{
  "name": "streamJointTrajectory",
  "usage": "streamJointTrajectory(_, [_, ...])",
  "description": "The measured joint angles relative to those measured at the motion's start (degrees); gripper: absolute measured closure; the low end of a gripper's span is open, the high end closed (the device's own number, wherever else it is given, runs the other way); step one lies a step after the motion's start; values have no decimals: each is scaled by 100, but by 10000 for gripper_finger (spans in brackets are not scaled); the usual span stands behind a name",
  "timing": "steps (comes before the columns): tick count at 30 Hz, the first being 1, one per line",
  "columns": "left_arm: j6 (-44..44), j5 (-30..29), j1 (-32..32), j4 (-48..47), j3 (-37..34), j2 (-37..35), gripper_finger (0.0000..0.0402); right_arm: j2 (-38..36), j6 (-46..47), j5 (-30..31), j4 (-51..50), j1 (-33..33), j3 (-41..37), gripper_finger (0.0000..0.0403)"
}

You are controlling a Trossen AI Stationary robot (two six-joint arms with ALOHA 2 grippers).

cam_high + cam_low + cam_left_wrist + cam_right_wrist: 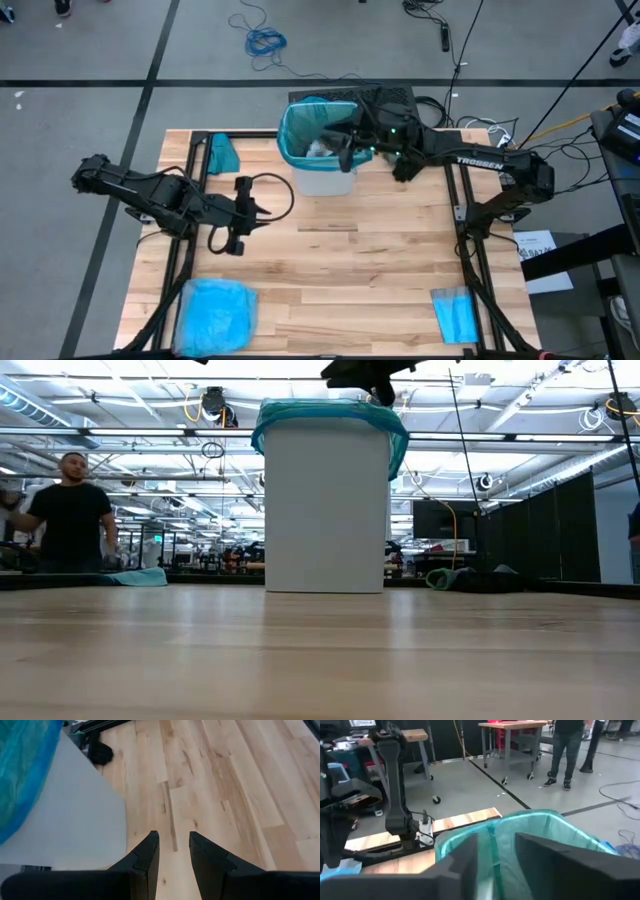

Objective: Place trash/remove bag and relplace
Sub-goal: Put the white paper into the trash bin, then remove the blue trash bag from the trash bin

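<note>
A white bin (325,180) stands at the table's far middle. The teal bag (300,125) lines it, and the bag's edge is folded over the bin's rim (325,415). Pale trash (318,150) shows inside the bag. My right gripper (348,152) hovers open above the bin's right rim. In its wrist view the fingers (465,860) stand apart over the bag's mouth (530,835), with nothing between them. My left gripper (245,215) is open over bare wood, left of and nearer than the bin. Its wrist view shows the bin's wall (65,820).
A paler blue bag (215,315) lies at the near left corner and a small folded blue sheet (455,315) at the near right. A bunched teal piece (222,155) lies at the far left. A person (70,510) stands beyond the table.
</note>
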Motion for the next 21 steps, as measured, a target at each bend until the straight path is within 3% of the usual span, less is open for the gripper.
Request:
streamJointTrajectory(4, [-30, -4, 0, 4, 0, 0, 297, -23, 53, 48, 8, 0, 0, 216])
streamJointTrajectory(8, [-31, -2, 0, 3, 2, 0, 297, -189, 85, 44, 15, 132, 0, 186])
streamJointTrajectory(21, [-38, 25, 0, 1, 4, 0, 297, -675, 226, 84, -149, 1002, 2, 192])
